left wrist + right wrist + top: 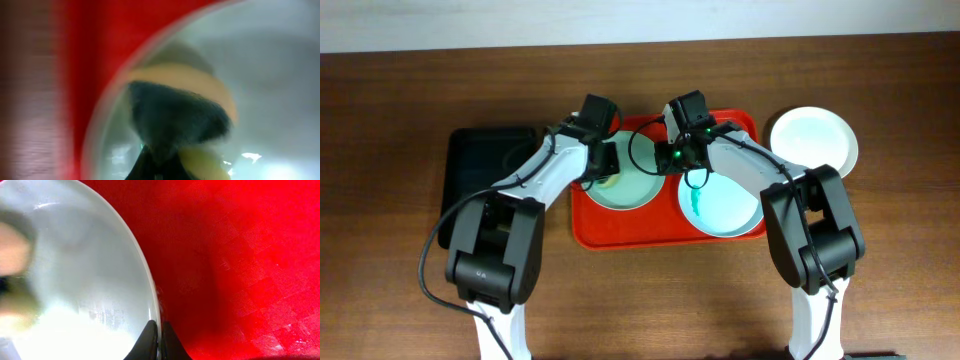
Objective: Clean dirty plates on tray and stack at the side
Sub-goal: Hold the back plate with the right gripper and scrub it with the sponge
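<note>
The red tray (588,225) holds two pale plates. The left plate (632,190) lies under both grippers. My left gripper (606,168) is shut on a yellow sponge with a dark scrub side (180,115) and presses it on this plate (280,60). My right gripper (672,158) is shut on the rim of the same plate (90,280), one finger each side of the edge (156,335). The right plate (725,208) on the tray carries a teal smear. A third plate (812,140) sits on the table right of the tray and looks clean.
A black tray (480,160) lies on the wooden table (400,100) left of the red tray. The arms' bases stand at the front edge. Red tray floor (240,255) fills the right wrist view beside the plate.
</note>
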Tool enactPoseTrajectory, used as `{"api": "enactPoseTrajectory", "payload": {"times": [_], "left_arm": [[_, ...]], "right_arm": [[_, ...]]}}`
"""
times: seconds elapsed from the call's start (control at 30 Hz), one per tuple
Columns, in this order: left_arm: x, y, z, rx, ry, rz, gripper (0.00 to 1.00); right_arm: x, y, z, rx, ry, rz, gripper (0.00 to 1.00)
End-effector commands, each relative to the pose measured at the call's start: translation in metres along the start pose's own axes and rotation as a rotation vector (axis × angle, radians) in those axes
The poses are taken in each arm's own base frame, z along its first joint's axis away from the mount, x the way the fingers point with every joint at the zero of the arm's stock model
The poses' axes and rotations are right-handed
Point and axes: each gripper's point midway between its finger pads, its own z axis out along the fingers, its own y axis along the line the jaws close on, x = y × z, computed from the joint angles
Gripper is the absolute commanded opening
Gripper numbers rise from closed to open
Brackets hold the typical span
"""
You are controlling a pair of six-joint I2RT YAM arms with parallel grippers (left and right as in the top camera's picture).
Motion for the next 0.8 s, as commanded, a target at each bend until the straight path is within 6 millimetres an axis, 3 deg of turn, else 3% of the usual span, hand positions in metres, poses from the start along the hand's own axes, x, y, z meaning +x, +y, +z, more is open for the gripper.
{"api": "enactPoseTrajectory", "payload": {"times": [0.0, 0.1, 0.23, 0.37, 0.43, 0.57, 0.67, 0.77], "left_arm": [[-0.020, 0.044, 0.001, -0.142, 0.000, -0.057, 0.00], [-0.034, 0.010, -0.016, 0.058, 0.028, -0.078, 0.00], [-0.035, -0.052, -0.028, 0.393, 0.060, -0.035, 0.00], [-0.029, -0.066, -0.020, 0.419, 0.057, -0.010, 0.00], [-0.023, -0.069, -0.005, 0.410, 0.077, -0.004, 0.00], [-0.008, -0.059, 0.030, 0.360, 0.142, -0.020, 0.00], [-0.005, -0.016, 0.053, 0.139, 0.131, -0.036, 0.00], [-0.011, 0.024, 0.051, -0.064, 0.088, -0.034, 0.00]], "right_arm": [[0.005, -0.005, 0.002, 0.024, 0.015, -0.004, 0.04], [0.006, -0.005, 0.002, 0.025, 0.018, -0.004, 0.04], [0.006, -0.005, 0.002, 0.024, 0.018, -0.004, 0.04], [0.006, -0.005, 0.002, 0.024, 0.018, -0.003, 0.04], [0.006, -0.005, 0.002, 0.024, 0.018, -0.003, 0.04], [0.007, -0.005, 0.002, 0.026, 0.024, -0.002, 0.04], [0.008, -0.006, 0.002, 0.027, 0.029, -0.001, 0.04], [0.008, -0.006, 0.002, 0.027, 0.028, -0.001, 0.04]]}}
